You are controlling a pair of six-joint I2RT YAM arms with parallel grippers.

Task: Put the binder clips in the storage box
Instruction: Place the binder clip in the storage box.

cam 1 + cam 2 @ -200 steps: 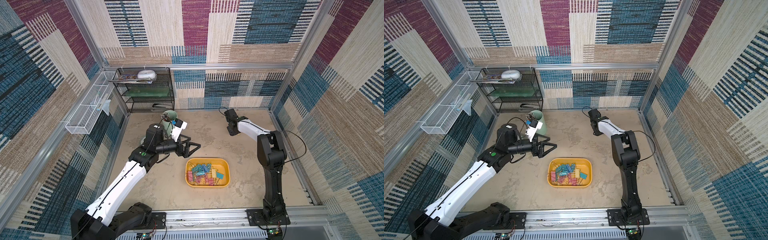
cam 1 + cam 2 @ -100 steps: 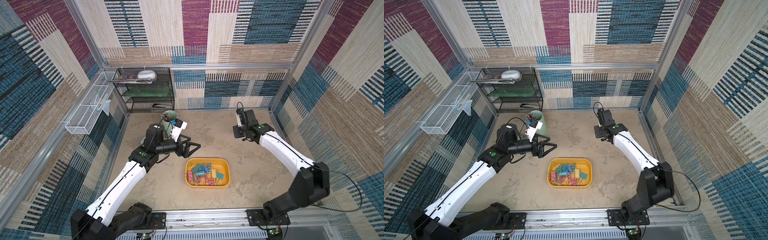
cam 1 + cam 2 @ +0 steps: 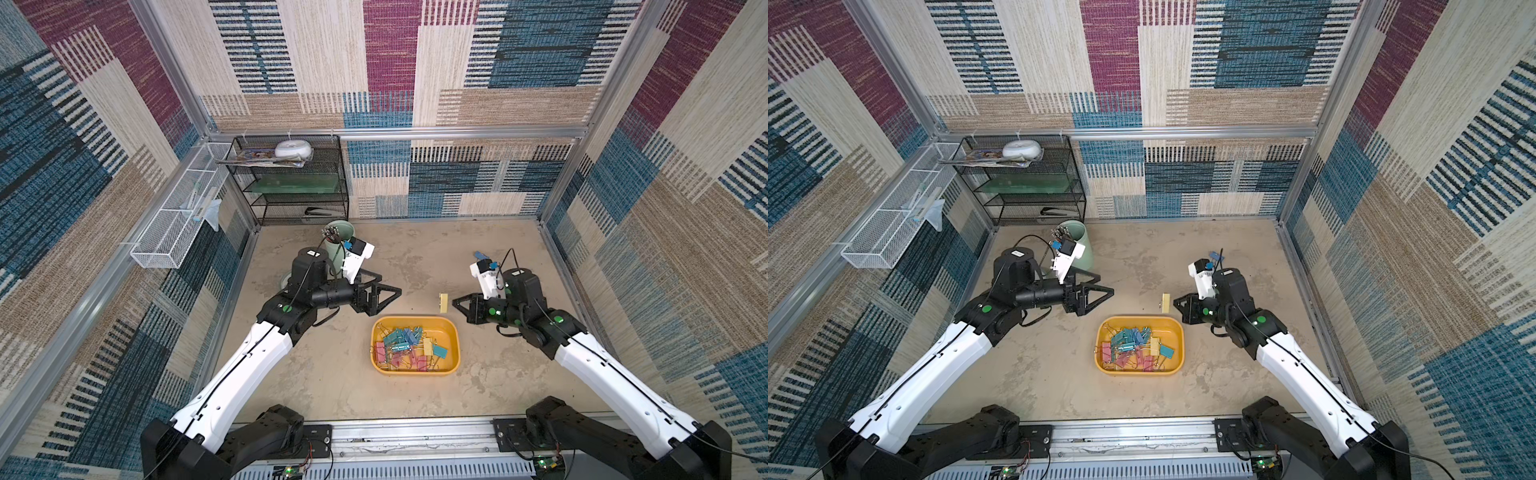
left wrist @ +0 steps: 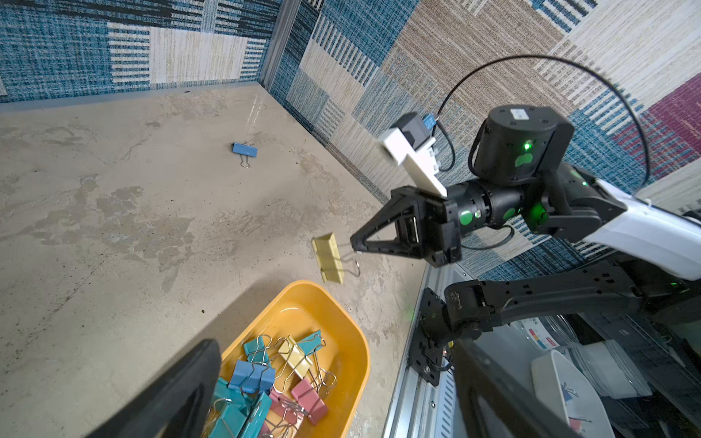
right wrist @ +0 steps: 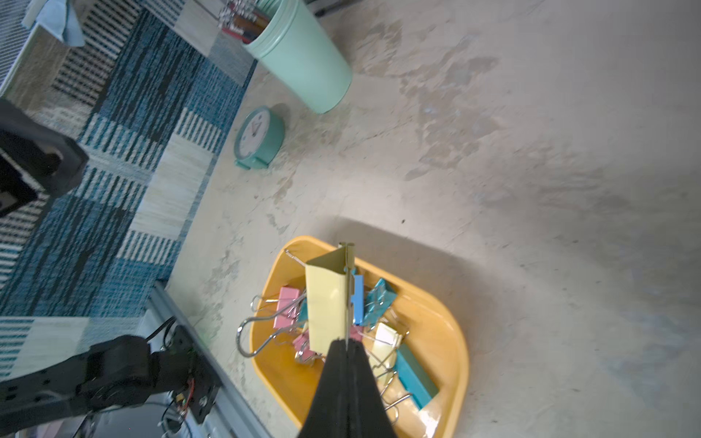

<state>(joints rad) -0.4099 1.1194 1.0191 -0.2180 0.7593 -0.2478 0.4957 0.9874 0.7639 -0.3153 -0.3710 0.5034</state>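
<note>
Beside the far rim of the storage box (image 3: 415, 319): a yellow binder clip (image 3: 444, 302) held up by the right gripper (image 3: 454, 302).

Its jaws are pressed together on the clip's wire handle, and the clip hangs in the air, clear of the tray. A pile of teal, pink, yellow and blue binder clips (image 3: 409, 347) lies inside the yellow-orange box. One blue binder clip (image 4: 244, 149) lies on the table well behind it. The left gripper (image 3: 390, 284) hovers near the box's other far corner, jaws spread and holding nothing.
</note>
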